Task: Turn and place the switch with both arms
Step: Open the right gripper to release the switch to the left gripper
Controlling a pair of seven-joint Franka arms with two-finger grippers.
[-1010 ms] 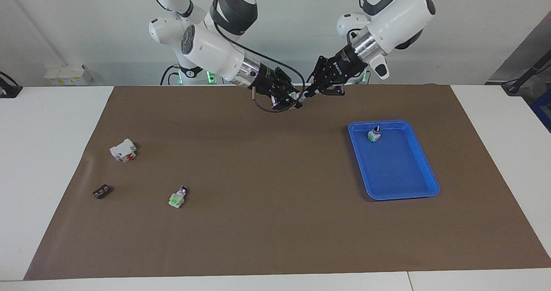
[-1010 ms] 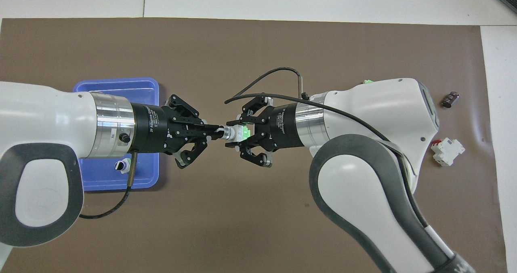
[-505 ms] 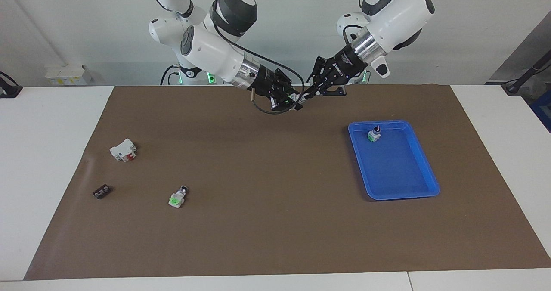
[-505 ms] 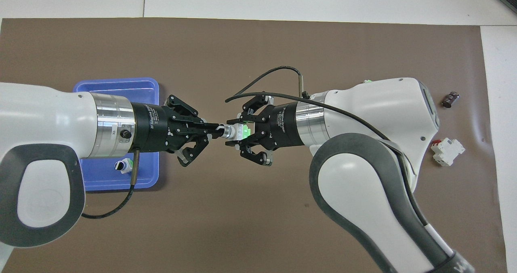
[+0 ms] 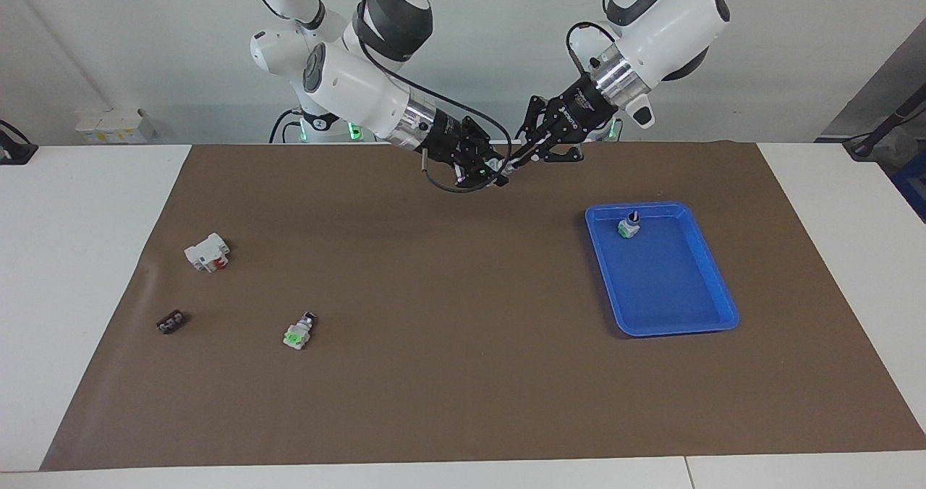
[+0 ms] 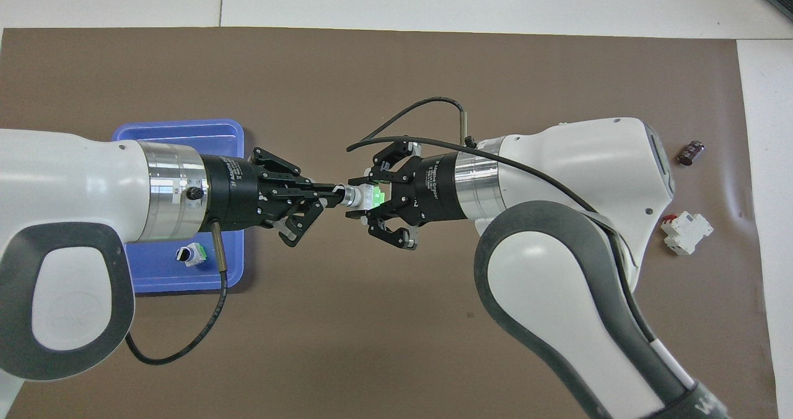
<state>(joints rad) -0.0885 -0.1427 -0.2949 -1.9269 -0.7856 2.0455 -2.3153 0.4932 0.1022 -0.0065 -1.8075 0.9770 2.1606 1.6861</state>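
Step in hand, by the look of it: the turn, done mid-air over the brown mat near the robots' edge.

- Blue plastic tray (image 6: 179, 127) sits at the left arm's end. One small white-grey tray switch (image 6: 191, 255) with a black knob already lies in it, by the middle of the edge nearest the robots.
- Left gripper (image 6: 334, 194): fingers pinched together on the black round knob.
- Held switch (image 6: 359, 196), a white-grey blocky selector with a green face, hangs between the two grippers, clear of the mat.
- Right gripper (image 6: 356, 198): clamped on the switch's body.
- Toward the right arm's end: loose switch (image 5: 298, 332), same kind, on the mat; white knobless block with a red part (image 6: 686, 233); small dark piece (image 6: 691, 152).

Next move probably has the right gripper let go. The left one then carries the switch to the tray.

Versus 1.0 s ago: the left wrist has rolled, its cable fitting swinging round. The pair sits about as high as before. The rest is unmoved.
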